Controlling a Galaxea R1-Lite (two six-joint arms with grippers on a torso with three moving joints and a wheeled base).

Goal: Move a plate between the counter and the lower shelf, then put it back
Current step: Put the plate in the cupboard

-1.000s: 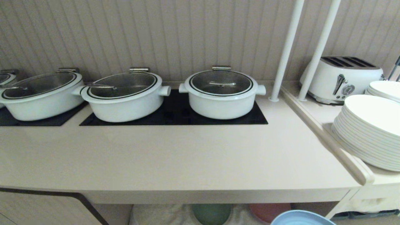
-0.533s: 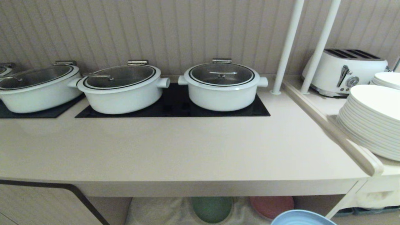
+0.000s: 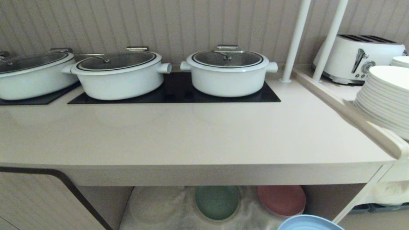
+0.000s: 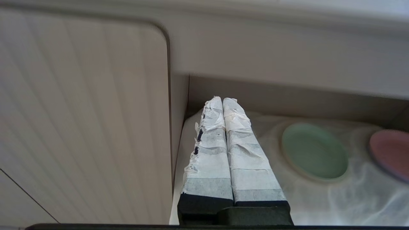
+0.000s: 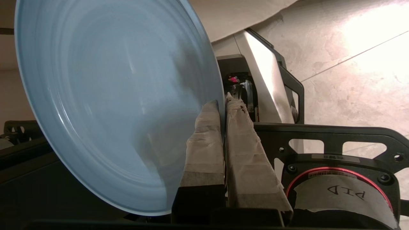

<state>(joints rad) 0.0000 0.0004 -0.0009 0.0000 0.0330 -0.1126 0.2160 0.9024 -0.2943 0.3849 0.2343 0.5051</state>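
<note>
Gripping the plate (image 5: 111,105) by its rim, the right gripper (image 5: 223,105) has its taped fingers (image 5: 204,143) pinched together on the edge, one pad against each face, so the light-blue disc stands tilted rather than flat. That thin edge hold probably leaves room to slide it under the counter (image 3: 191,137). Ahead of the fingers, the lower shelf (image 3: 159,207) lies open, a green plate (image 3: 217,202) and a pink plate (image 3: 281,199) resting on its white cloth. Off to the side, the left gripper (image 4: 223,102) hangs idle before the shelf, fingers pressed together on nothing.
</note>
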